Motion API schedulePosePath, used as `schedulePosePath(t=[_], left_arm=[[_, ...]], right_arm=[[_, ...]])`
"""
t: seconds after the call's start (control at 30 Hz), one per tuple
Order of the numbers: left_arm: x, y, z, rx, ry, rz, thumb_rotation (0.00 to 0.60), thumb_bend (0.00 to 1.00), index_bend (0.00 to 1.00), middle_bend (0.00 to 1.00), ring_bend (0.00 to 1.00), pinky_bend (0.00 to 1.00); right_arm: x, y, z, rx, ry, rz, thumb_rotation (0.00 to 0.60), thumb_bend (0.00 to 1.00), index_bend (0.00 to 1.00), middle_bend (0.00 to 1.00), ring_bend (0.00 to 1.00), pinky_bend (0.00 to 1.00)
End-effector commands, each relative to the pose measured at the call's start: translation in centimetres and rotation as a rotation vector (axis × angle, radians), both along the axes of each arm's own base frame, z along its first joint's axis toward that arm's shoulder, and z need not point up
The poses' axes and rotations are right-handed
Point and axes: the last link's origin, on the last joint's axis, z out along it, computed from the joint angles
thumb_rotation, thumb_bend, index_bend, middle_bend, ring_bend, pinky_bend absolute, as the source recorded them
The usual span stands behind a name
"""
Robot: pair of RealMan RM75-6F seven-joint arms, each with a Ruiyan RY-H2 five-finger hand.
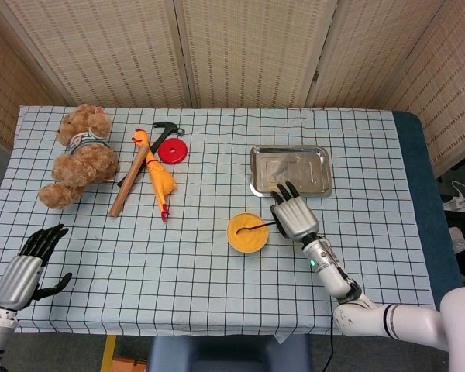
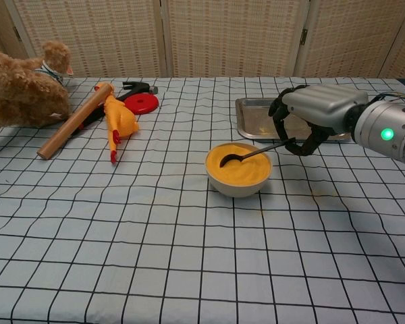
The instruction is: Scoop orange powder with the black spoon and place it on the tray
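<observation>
Black spoon point(image 2: 251, 153) bowl's sunk into the orange powder point(image 2: 239, 166), handle tip buried in the gripping right hand point(image 2: 309, 117); left hand point(image 1: 23, 267) open.
</observation>
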Motion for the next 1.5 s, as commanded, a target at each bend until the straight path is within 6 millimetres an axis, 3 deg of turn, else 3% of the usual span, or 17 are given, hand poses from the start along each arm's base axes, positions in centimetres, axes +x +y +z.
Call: schedulePosePath(t=[0.03,0.4,0.8,1.03,1.5], left_arm=[[0.0,0.0,0.0,0.000,0.000,0.000,0.600,0.35,0.00,0.00,0.00,0.05],[-0.1,0.1,0.1,-0.002,0.000,0.005,0.600,0.35,0.00,0.00,0.00,0.05],[-0.2,0.1,0.2,-0.001,0.000,0.009,0.600,0.35,0.00,0.00,0.00,0.05],[0.0,0.0,0.1,0.006,0.002,0.003,0.600,0.35,0.00,0.00,0.00,0.05],[0.2,-0.2,-0.1,0.001,0.006,-0.008,0.600,0.35,0.00,0.00,0.00,0.05]], right_arm=[[0.3,-0.2,0.3,-0.033,-0.008,0.012,0.600,0.59,0.95,0.17,0.00,0.00],[1.1,-1.5,-0.8,-0.194,-0.015,0.103,0.600,0.59,0.95,0.17,0.00,0.00],[0.1,-1.9,-2.7,-0.175,0.012,0.130,0.600,0.59,0.96,0.19,0.00,0.00],[-1.2,-0.9,-2.1,-0.093,0.047,0.145,0.600,0.60,0.97,0.20,0.00,0.00],[-0.7,-0.1,0.4,-0.068,-0.063,0.079,0.600,0.60,0.97,0.20,0.00,0.00]])
